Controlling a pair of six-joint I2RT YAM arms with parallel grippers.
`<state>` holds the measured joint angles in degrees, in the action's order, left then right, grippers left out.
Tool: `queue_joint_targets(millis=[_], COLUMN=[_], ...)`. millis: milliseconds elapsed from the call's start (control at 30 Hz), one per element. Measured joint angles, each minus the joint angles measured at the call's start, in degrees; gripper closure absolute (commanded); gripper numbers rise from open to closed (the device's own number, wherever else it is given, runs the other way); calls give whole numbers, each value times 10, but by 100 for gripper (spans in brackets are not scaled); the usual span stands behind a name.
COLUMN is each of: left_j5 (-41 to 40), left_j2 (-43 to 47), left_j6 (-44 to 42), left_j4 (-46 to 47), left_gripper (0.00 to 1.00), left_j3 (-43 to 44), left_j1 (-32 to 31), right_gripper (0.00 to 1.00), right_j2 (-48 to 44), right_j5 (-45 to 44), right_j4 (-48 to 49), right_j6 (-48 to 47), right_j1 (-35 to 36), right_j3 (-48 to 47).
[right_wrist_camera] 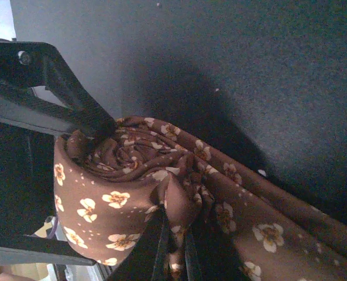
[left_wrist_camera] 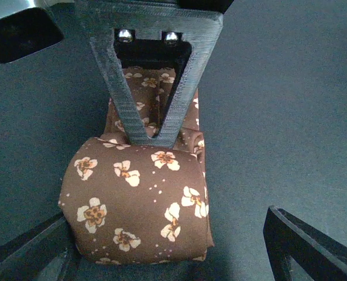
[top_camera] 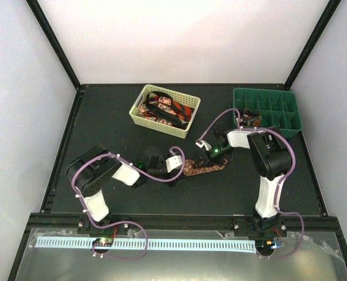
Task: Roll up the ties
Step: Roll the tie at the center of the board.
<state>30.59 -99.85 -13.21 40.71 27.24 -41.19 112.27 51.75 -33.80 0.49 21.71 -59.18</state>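
Brown tie [left_wrist_camera: 138,193]: smooth printed cloth; table [left_wrist_camera: 290,88]: matt dark.

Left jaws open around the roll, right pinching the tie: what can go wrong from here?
1. The left gripper stands open around the rolled end of the brown tie, so nothing clamps it; the roll may loosen.
2. The right gripper is shut on a bunched fold beside the roll; a pull there may drag or skew it.

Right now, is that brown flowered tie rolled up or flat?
Partly rolled: the brown tie has one end coiled, the rest trailing unrolled.
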Motion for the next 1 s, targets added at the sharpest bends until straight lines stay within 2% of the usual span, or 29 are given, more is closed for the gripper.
queue_joint_targets(millis=[167, 267, 467, 533, 633, 767, 800, 1000], left_j5=[9, 11, 12, 9, -2, -29, -37, -70], left_j2=[-47, -78, -114, -119, -118, -94, -86, -66], left_j6=[1, 1, 4, 4, -5, -30, -36, -56], left_j4=[44, 54, 61, 58, 43, -3, -18, -79], left_gripper=[15, 20, 43, 51, 58, 61, 61, 62], left_j3=[12, 34, 73, 81, 86, 90, 90, 100], left_j1=[-1, -4, -14, -16, -17, -33, -37, -51], right_gripper=[98, 98, 97, 90, 80, 50, 45, 42], right_j2=[-2, -2, -2, -2, -5, -28, -40, -112], right_j5=[1, 0, 1, 2, -1, -8, -17, -41], right_j4=[1, 0, 1, 1, -1, -18, -23, -43], right_j6=[-2, -3, -4, -4, -9, -27, -31, -47], right_j1=[-6, -8, -9, -9, -11, -22, -23, -25], right_j3=[7, 8, 9, 9, 12, 21, 24, 32])
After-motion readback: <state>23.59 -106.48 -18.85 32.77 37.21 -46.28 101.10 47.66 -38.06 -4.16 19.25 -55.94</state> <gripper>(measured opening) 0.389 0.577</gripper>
